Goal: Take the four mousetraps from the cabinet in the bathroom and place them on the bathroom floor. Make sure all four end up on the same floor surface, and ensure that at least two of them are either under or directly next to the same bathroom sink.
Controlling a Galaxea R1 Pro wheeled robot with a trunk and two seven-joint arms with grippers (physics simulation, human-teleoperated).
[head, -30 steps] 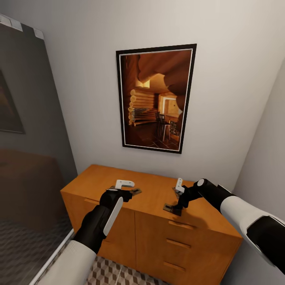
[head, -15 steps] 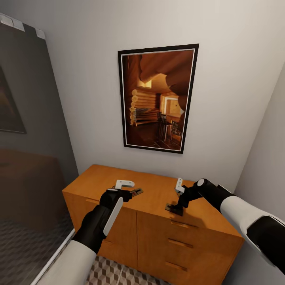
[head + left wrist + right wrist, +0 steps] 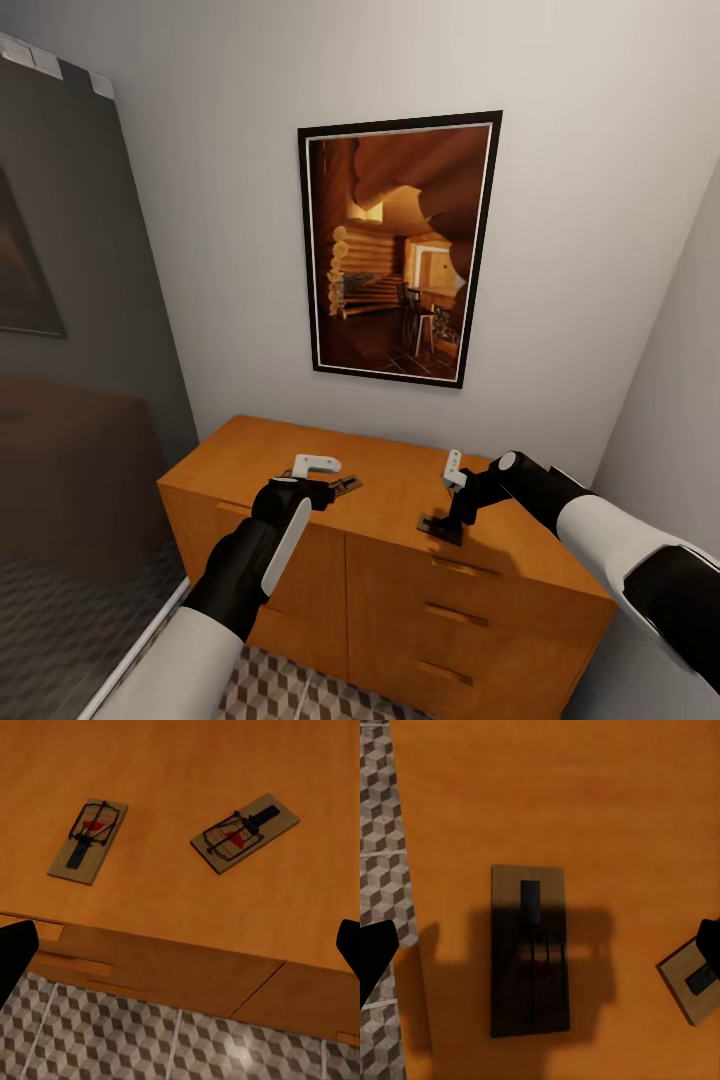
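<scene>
Hovering over the cabinet (image 3: 400, 500) top, the right gripper (image 3: 440, 524) points straight down at a mousetrap (image 3: 528, 949) lying flat in its shadow. In the right wrist view its dark fingertips (image 3: 375, 960) sit at the far edges of the picture, so the jaws are spread wide with nothing between them, and the trap lies centred in the gap, which looks like a line-up for a top-down pinch across its narrow sides. A second trap (image 3: 694, 982) lies near the first, partly cut off by the frame edge.

The left gripper (image 3: 335, 487) hangs over the cabinet's front left part, likewise wide open and empty; its wrist camera looks down over the front edge onto two more mousetraps (image 3: 88, 840) (image 3: 244, 832), flat on the wood and well apart from each other, one square to the edge and one angled. Below the drawer fronts the cube-patterned bathroom floor (image 3: 150, 1042) shows.

So all four traps appear to be on the cabinet top, none yet carried down. Being thin and flat, each will likely need the fingers lowered right onto the wood to catch its edges.

On the wall behind hangs a framed picture (image 3: 398, 245).
</scene>
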